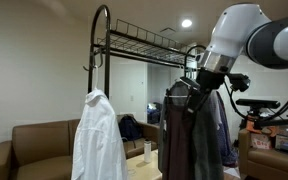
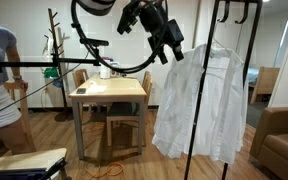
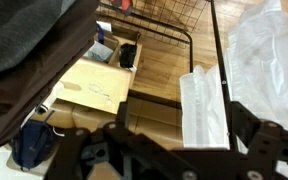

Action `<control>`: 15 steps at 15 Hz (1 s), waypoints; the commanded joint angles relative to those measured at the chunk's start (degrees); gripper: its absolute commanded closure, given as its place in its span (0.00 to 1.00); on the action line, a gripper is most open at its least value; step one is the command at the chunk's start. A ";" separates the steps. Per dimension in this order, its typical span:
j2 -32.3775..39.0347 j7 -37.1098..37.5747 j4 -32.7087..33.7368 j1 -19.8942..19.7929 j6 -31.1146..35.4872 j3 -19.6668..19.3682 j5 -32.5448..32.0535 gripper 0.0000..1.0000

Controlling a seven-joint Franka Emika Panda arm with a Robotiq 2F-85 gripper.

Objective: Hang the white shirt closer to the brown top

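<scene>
Pincer (image 3: 174, 150) apart, nr brown top (image 1: 189, 140); white shirt (image 1: 99, 140) hangs well apart on rack (image 1: 139, 40).

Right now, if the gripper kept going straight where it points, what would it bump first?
Probably the long-sleeved white collared shirt on its hanger; the gripper points toward its shoulder, though depth is unclear.

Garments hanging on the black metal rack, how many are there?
3. The long-sleeved white collared shirt hangs apart at one end; the dark brown top hangs toward the other end, a grey-blue garment just behind it. More may be hidden there.
</scene>
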 commanded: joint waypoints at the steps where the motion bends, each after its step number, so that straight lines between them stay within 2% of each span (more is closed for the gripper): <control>1: 0.37 -0.86 1.30 1.30 -0.19 -0.69 -0.49 0.00; 6: 0.39 -2.35 2.07 2.00 -0.20 -0.78 -0.57 0.00; 9: -2.51 -0.81 0.39 1.23 0.48 -0.08 -2.60 0.00; 12: 0.58 -2.10 4.75 1.00 3.79 0.96 -5.47 0.00; 15: 6.15 0.17 11.01 0.27 9.74 3.91 -9.31 0.00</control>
